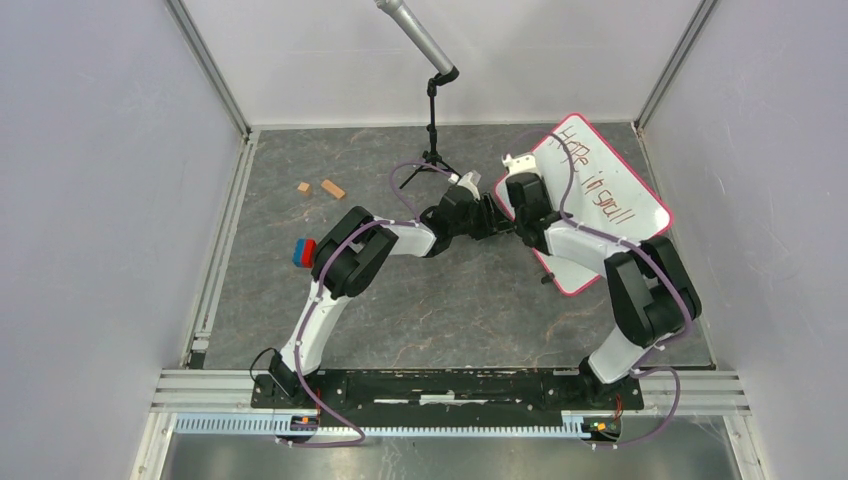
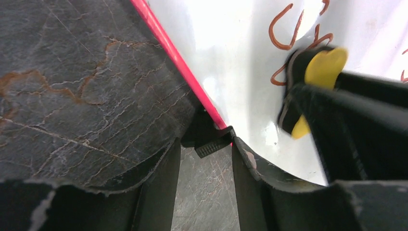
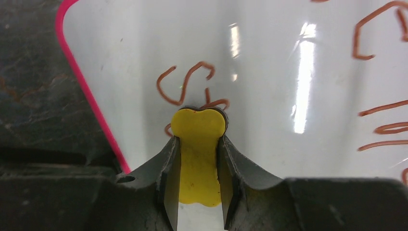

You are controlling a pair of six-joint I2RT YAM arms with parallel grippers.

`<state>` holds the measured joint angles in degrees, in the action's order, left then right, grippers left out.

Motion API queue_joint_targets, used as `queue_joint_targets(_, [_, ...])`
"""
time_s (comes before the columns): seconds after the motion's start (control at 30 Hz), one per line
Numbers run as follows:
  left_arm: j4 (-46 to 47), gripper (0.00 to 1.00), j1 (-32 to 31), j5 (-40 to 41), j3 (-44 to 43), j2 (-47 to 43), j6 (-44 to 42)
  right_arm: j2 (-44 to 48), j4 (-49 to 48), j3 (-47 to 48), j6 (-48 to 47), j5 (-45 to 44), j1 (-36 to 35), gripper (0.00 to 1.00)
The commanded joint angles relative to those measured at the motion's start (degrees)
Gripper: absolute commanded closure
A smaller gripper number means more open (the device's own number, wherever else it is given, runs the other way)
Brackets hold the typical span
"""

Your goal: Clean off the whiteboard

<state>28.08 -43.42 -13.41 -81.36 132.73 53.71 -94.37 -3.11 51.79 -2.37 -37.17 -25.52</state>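
Board place: the board [image 1: 610,195] stands tilted on the tabletop [image 1: 400,300], at about 1 o'clock from my bases and turned corner-on to me. Red-brown writing [image 1: 598,185] crosses most of it.
Right side: my right fingers [image 1: 520,185] are clenched on the narrow waist of the yellow eraser [image 3: 198,122]. Its head appears pressed to the board's 9 o'clock part, at the foot of a curly stroke.
Left side: my left fingers [image 1: 492,215] sit at the pink rim [image 2: 178,57] on the board's 9 o'clock side, with a black foot [image 2: 211,147] between the tips. They are narrowly parted, and I cannot tell whether they pinch the edge or only brace it.
Weight: I judge the board light for its spread, a thin sheet on small feet. A sideways wipe could skate it across the tabletop.
Stiffness: it looks flat and rigid and should take downward pressure without bending.
Surface: the face is glossy and glaring, so slippery. It offers my fingers no purchase.
Where to hold: the rim only, close to a corner or a foot, gripped from the side opposite the wipe.
Eraser: small, with a hard-looking top and a dark pad beneath. Its lobes should stop it sliding out of my grip.
Progress: nearly all the writing is there, so I reckon the wiping has barely begun.
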Motion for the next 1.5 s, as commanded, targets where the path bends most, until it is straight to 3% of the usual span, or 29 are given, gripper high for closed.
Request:
queue_joint_targets(0.0, [-3.4,0.48,0.1,1.3,0.8,3.0,1.4,-0.4,-0.3,5.3,-3.6,-0.5,5.3,0.86])
queue_joint_targets(0.23, [-3.4,0.48,0.1,0.8,0.1,3.4,1.5,-2.0,0.9,9.1,-4.7,2.2,7.1,0.87])
queue_joint_targets(0.6, [-3.6,0.48,0.2,0.6,-0.1,3.5,0.9,-11.2,0.8,9.5,-0.5,6.6,1.7,0.88])
queue_joint_targets(1.17, [-3.5,0.48,0.1,0.9,0.2,2.9,0.6,-11.4,10.2,22.9,-5.4,-1.2,7.5,0.87])
queue_joint_targets(1.47, [-3.0,0.48,0.1,1.0,0.6,2.9,0.8,-17.8,9.2,23.3,-2.1,3.0,1.1,0.88])
